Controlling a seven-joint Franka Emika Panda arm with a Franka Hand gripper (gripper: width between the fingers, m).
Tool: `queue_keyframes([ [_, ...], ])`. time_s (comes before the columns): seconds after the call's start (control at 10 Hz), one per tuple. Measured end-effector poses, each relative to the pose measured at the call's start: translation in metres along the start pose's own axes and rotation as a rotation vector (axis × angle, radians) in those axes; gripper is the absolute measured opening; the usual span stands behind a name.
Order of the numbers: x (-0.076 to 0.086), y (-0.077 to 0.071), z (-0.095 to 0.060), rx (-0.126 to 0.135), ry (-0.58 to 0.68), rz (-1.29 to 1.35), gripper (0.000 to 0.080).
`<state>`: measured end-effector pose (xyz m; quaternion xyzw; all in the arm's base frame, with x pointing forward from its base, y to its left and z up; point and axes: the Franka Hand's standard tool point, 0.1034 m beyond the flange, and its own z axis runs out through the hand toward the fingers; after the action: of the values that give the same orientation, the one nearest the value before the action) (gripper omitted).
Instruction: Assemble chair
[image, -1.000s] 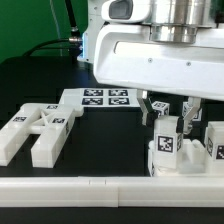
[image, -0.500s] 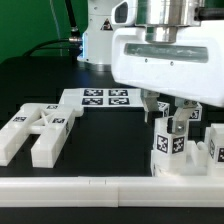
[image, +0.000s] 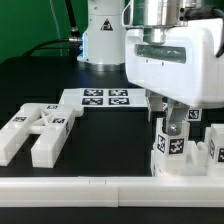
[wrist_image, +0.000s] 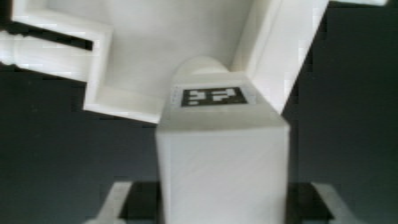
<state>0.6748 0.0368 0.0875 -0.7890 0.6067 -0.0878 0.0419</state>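
Exterior view: gripper (image: 176, 116) pinches upright chair block (image: 171, 147), which stands directly between and below the fingers. The block is chunky white plastic with black-and-white square tags. Wrist view: the block (wrist_image: 222, 150) fills the jaw gap, sides against both pads. Another chair part sits right beside the gripper.

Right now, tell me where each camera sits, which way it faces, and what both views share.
Exterior view: off the arm, low, just beyond the white rail, facing across the table to the marker board, loose chair parts and arm base; the gripper shows, closed on a tagged block.
Wrist view: on the wrist, looking down along the fingers at that block's tagged end; only the fingers show.
Shared: the gripped block and the fingers flanking it.
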Motion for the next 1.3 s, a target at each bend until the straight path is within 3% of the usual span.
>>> queue_keyframes([
  [0.2, 0.0014, 0.0002, -0.0001, 0.0, 0.001, -0.09, 0.061],
  [0.3, 0.0014, -0.0001, -0.0005, 0.001, 0.001, -0.136, 0.0637],
  [0.8, -0.0016, -0.0029, -0.0007, 0.0, 0.015, -0.666, 0.0649],
  [1.3, -0.0049, -0.0043, -0.0009, -0.01, 0.024, -0.99, 0.0649],
])
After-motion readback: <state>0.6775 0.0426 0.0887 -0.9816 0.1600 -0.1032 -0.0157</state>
